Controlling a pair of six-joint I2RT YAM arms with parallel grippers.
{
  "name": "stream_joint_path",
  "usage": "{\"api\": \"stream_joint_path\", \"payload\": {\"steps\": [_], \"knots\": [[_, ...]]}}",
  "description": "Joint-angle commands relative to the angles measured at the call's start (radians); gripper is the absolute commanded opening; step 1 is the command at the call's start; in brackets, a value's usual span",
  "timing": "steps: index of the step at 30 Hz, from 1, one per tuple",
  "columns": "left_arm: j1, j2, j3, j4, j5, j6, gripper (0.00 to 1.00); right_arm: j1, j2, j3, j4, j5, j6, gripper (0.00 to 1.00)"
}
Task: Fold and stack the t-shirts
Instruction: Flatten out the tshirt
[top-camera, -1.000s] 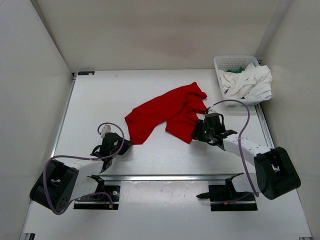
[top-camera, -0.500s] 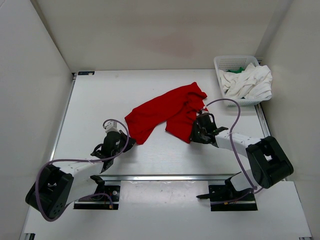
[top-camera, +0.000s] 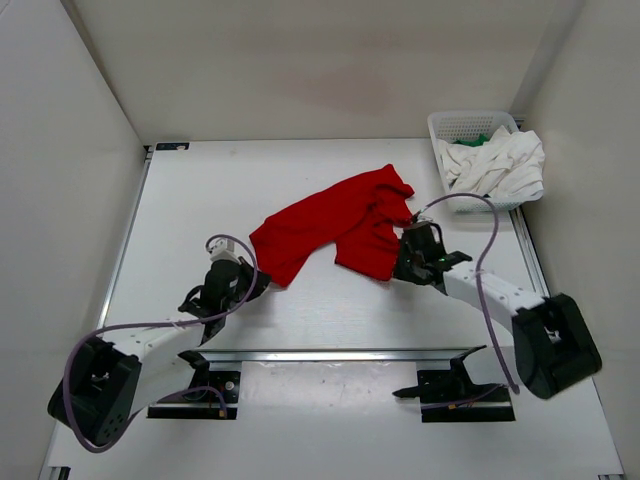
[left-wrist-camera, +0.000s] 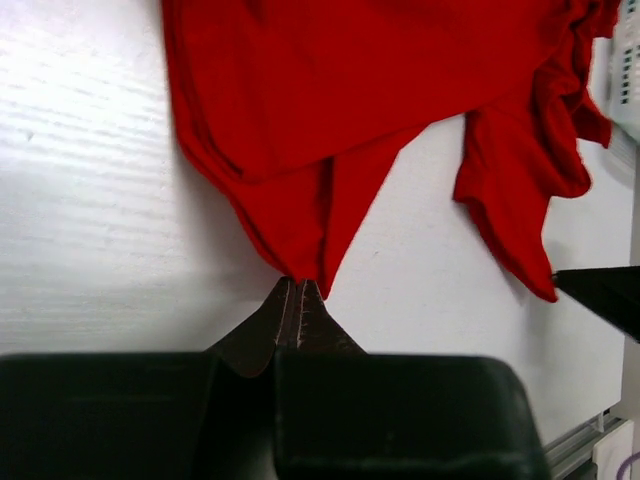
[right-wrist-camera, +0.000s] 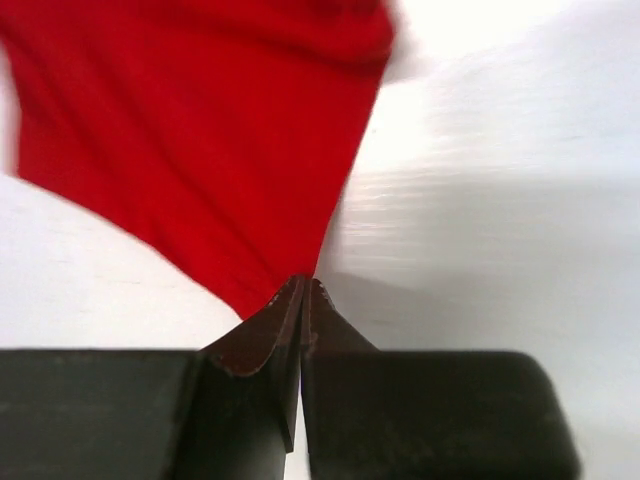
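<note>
A bright red t-shirt (top-camera: 335, 225) lies crumpled in the middle of the table, stretched from lower left to upper right. My left gripper (top-camera: 257, 284) is shut on its near-left corner; in the left wrist view the red cloth (left-wrist-camera: 350, 110) tapers to a point between the closed tips (left-wrist-camera: 298, 286). My right gripper (top-camera: 401, 266) is shut on the near-right corner, and in the right wrist view the cloth (right-wrist-camera: 200, 130) meets the closed tips (right-wrist-camera: 304, 284). A white t-shirt (top-camera: 500, 165) and a bit of green t-shirt (top-camera: 476, 141) sit in the basket.
The white mesh basket (top-camera: 460, 122) stands at the back right corner of the table. White walls close in the table on three sides. A metal rail (top-camera: 340, 354) runs across the near edge in front of the arm bases.
My right gripper has closed on the shirt's near-right corner and drawn that flap slightly to the right. The left gripper stayed shut on its corner, shifting a little forward.
</note>
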Motion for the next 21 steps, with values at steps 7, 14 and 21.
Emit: {"api": "stream_joint_path", "payload": {"steps": [7,14,21], "knots": [[0.156,-0.151,0.4,-0.23,0.23,0.12,0.0,-0.078,-0.373,0.407,-0.326,0.123,-0.145,0.0],[0.337,-0.134,0.822,-0.354,0.427,0.1,0.0,0.085,-0.256,1.09,-0.512,0.377,-0.28,0.0],[0.41,-0.16,0.869,-0.39,0.478,0.074,0.0,0.113,-0.137,1.171,-0.599,0.254,-0.288,0.0]]}}
